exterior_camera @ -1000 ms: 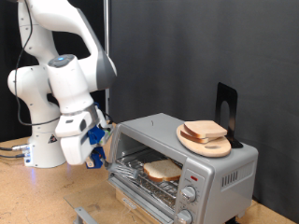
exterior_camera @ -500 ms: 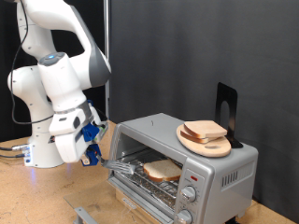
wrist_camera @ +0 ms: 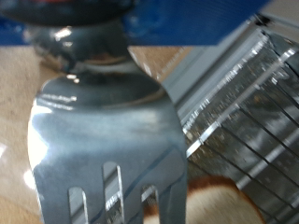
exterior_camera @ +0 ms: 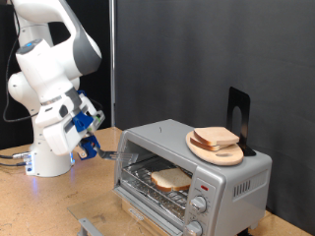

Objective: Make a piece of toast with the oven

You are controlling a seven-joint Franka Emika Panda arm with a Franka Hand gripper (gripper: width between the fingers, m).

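Observation:
A piece of toast lies flat on the wire rack inside the oven, whose glass door hangs open. My gripper is at the exterior view's left of the oven, apart from it, shut on the handle of a slotted metal spatula that points toward the oven's opening. In the wrist view the spatula fills most of the picture, with the wire rack and an edge of the toast beyond its blade. Two more slices rest stacked on a round wooden plate on top of the oven.
A black stand rises behind the plate on the oven top. Two round knobs sit on the oven's front panel. The robot's white base stands on the wooden table, and a grey metal piece lies near the bottom edge.
The arm has swung up and toward the exterior view's left, drawing the spatula back from the oven's opening. The toast stays on the rack.

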